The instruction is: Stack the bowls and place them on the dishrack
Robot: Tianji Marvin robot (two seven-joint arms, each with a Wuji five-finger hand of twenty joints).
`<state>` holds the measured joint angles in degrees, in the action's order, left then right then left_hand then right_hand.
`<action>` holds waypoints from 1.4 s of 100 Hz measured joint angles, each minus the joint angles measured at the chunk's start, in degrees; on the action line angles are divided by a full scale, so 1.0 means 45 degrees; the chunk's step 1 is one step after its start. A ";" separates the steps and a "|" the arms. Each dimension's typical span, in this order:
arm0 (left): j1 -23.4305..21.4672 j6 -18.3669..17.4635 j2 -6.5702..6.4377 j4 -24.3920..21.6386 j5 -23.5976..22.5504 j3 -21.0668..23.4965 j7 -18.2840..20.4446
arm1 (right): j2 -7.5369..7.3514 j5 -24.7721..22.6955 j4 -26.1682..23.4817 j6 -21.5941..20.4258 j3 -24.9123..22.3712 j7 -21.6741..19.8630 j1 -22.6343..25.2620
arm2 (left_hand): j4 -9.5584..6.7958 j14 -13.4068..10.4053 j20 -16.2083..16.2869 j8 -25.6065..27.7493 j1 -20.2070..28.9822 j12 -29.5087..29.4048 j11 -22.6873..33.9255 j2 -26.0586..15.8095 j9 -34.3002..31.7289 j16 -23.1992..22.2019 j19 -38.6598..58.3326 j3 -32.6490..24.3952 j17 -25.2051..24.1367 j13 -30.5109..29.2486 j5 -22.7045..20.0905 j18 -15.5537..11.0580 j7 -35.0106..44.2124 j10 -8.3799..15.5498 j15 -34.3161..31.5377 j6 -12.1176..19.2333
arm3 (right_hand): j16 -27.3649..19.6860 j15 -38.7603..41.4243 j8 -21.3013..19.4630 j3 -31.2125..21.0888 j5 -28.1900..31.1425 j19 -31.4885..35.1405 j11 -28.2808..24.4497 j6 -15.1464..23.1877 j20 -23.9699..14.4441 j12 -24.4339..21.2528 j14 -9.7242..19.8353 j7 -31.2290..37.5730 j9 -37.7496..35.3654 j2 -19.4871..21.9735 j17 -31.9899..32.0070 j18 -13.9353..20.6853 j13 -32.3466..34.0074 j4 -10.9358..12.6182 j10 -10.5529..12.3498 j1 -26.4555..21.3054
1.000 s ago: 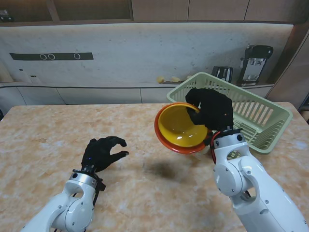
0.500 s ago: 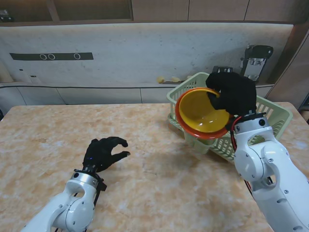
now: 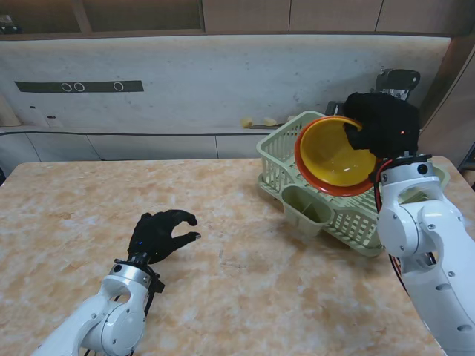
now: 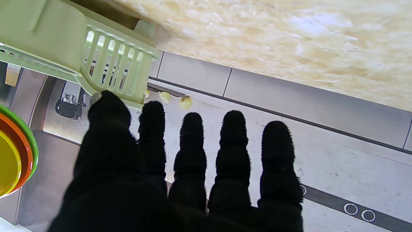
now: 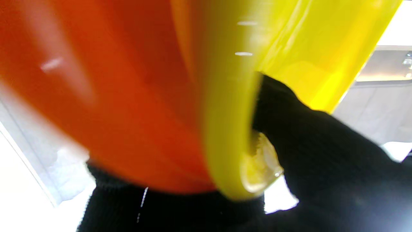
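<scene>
Now, going from left to right in the stand view, the left hand (image 3: 158, 234) is held at about 7 o'clock above the table (image 3: 67, 215), its fingers (image 4: 190, 151) spread and a little curled, with nothing in it. At about 2 o'clock the right hand (image 3: 382, 124) is raised in the air and grips the stacked bowls (image 3: 332, 157) at their rim, the thumb inside the yellow one. The stack is tilted, its opening turned toward the left, and it hangs over the green dishrack (image 3: 280, 152), which stands at the far right part of the table.

Only the left wrist view shows a green rim around the orange and yellow bowls (image 4: 13, 151). The right wrist view is blurred but shows the thumb pressing inside the yellow bowl (image 5: 289, 42), with the orange bowl (image 5: 106, 96) outside it.

The table is beige marbled stone. Behind it runs a pale counter with a dark appliance (image 3: 391, 95) at 1 o'clock, under wooden cabinets (image 3: 297, 15).
</scene>
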<state>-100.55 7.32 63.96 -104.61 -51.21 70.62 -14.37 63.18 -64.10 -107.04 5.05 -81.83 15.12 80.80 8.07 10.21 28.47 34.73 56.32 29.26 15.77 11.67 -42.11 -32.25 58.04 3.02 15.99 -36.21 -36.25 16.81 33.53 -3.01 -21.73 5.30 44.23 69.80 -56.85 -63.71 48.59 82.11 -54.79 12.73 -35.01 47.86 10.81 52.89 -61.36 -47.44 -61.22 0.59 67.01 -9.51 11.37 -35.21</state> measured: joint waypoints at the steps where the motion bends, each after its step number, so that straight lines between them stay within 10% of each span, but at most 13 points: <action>1: 0.0000 0.0000 0.0000 0.0000 0.0000 0.0000 0.0000 | -0.0005 -0.0021 0.0030 0.0006 -0.0009 -0.0016 -0.0024 | 0.0000 0.0000 0.0000 0.0000 0.0000 0.0000 0.0000 0.0000 0.0000 0.0000 0.0000 0.0000 0.0000 0.0000 0.0000 0.0000 0.0000 0.0000 0.0000 0.0000 | 0.0001 -0.0001 0.0000 0.0000 0.0000 -0.0002 0.0000 0.0000 0.0000 0.0000 0.0007 0.0000 0.0000 0.0000 0.0000 0.0008 0.0000 0.0000 0.0000 0.0000; 140: 0.0063 -0.0158 -0.0005 0.0036 0.0166 -0.0025 0.0113 | -0.0297 -0.0254 0.5296 0.1994 0.2895 -0.1454 -0.4125 | 0.0000 0.0000 0.0000 0.0000 0.0000 0.0000 0.0000 0.0000 0.0000 0.0000 -0.0001 0.0000 0.0000 0.0000 -0.0001 0.0000 0.0001 0.0000 0.0000 0.0000 | 0.0007 -0.0540 0.0061 0.0106 0.0002 -0.0933 -0.0004 0.0066 -0.0013 -0.0499 0.0241 0.0000 0.0042 0.0000 0.0213 0.0094 -0.0146 0.0000 0.0066 0.0000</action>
<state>-100.26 6.61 63.94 -104.45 -50.47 70.50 -13.87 61.85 -65.24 -83.21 14.03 -68.80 8.58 62.24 8.07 10.21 28.47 34.73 56.32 29.26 15.77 11.67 -42.11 -32.25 58.04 3.02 15.99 -36.21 -36.26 16.81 33.53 -3.01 -21.73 5.30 44.26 67.37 -56.58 -63.24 48.60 77.91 -54.81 13.03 -35.07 45.62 11.89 52.89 -61.18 -47.44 -60.26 1.02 66.35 -9.51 11.67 -35.21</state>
